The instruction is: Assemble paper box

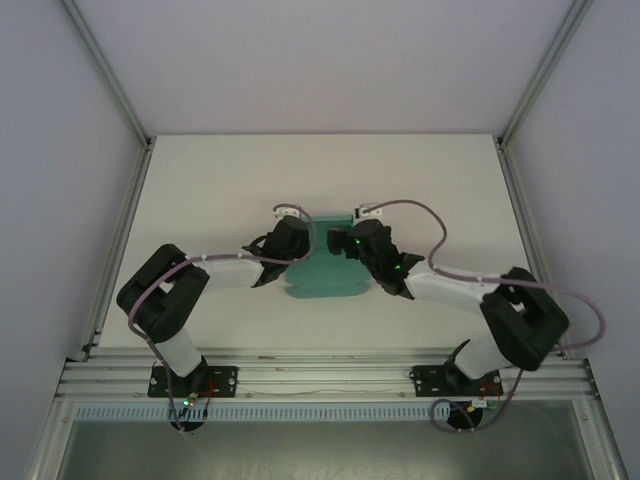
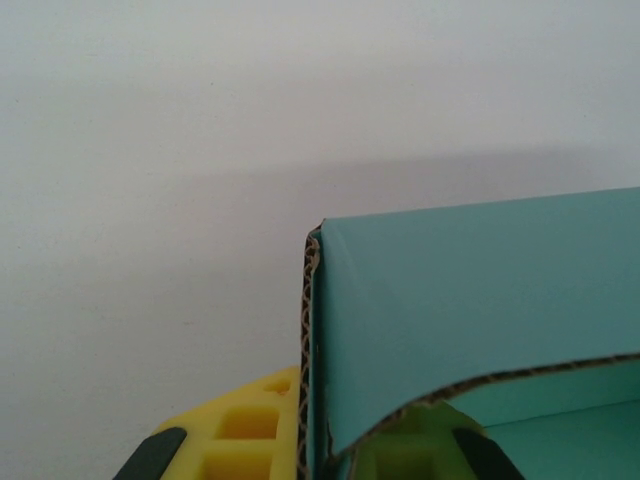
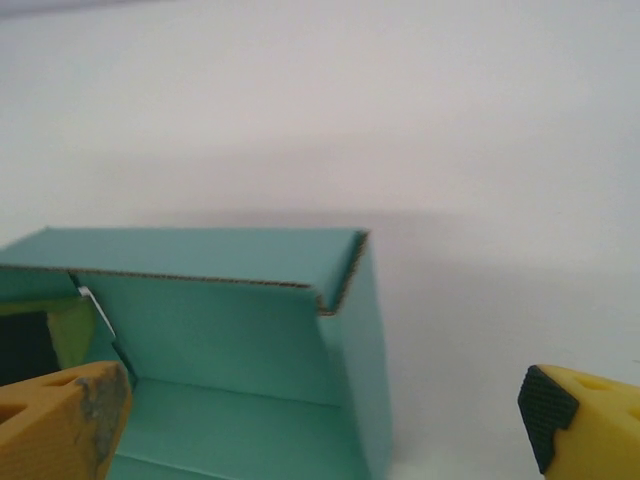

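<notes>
One paper box (image 1: 322, 282), partly folded, sits at the centre of the bench (image 1: 300, 170). Left end effector (image 2: 310, 455) is closed tight, clamped on the box's left corrugated wall. Right end effector (image 3: 325, 425) has its jaws wide apart, holding nothing, with the box's right corner just ahead. The rear wall's top flap folds inward

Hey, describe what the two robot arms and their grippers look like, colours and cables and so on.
The left arm and right arm are black at the joints with white links, trailing lilac cables. Fingers are yellow plastic with black pads.
</notes>
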